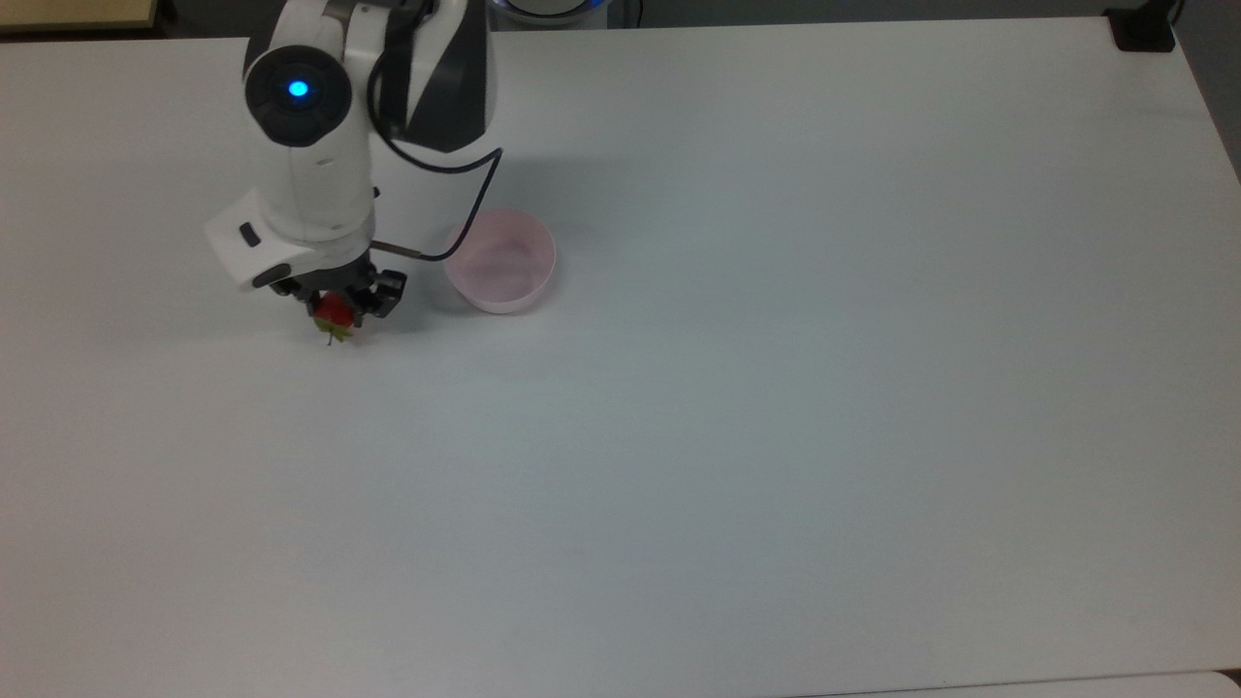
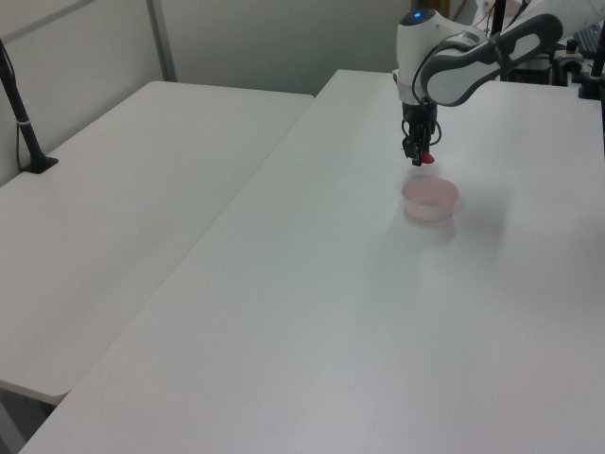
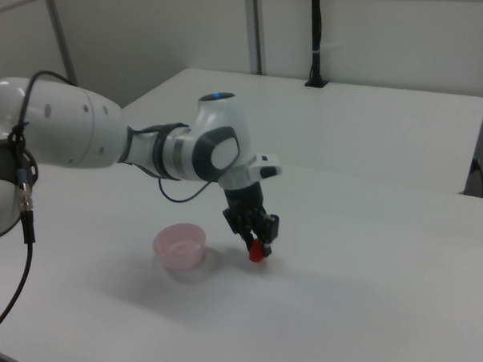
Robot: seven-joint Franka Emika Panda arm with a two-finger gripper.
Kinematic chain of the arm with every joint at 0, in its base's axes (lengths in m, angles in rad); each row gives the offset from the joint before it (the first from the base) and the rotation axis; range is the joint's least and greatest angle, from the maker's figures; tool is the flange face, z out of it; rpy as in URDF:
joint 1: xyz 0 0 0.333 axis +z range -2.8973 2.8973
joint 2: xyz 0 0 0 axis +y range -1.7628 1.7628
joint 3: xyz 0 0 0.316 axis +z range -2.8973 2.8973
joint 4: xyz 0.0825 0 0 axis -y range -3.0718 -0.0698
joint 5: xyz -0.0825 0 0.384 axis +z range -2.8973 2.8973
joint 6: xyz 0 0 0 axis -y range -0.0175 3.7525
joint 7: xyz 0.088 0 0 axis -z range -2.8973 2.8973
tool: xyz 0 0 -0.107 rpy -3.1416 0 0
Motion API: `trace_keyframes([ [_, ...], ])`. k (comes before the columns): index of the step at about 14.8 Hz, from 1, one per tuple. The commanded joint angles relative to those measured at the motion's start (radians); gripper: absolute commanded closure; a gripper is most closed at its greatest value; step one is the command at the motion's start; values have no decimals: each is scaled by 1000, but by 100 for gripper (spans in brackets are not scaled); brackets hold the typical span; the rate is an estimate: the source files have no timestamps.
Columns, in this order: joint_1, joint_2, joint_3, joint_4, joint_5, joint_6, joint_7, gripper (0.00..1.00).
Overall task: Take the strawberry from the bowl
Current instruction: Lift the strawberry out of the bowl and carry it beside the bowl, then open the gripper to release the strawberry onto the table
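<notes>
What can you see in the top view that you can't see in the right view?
The top view alone shows the strawberry's green leaves and a black clamp at the table's far corner. The right view alone shows a second table and a black pole behind. Both show the gripper shut on the strawberry, beside the empty pink bowl.

- White, matte table (image 1: pixel 776 436), broad and rectangular, spanning nearly the whole top view; also seen in the left view (image 2: pixel 312 331) and the right view (image 3: pixel 340 313).
- Carries a pale pink bowl (image 1: pixel 500 261) standing upright toward the top view's upper left; same bowl near the far end in the left view (image 2: pixel 430 199) and toward the right view's left (image 3: pixel 179 247).
- Shows soft grey shadows beside the bowl.
</notes>
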Motion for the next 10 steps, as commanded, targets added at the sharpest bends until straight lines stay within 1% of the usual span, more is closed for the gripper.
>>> trace_keyframes([
  [1, -27, 2, -1, 16, -8, 17, -18, 49],
  [3, -27, 0, 0, 16, -8, 17, -18, 12],
  [4, -24, -4, -1, 16, -8, 16, -18, 2],
  [5, -24, -7, 0, 14, -8, 13, -18, 0],
  [7, -18, -24, 0, 14, -8, 7, -17, 0],
  [9, -10, -67, 6, 13, -2, -18, -14, 0],
  [10, -1, -90, 11, 14, 3, -60, -11, 0],
])
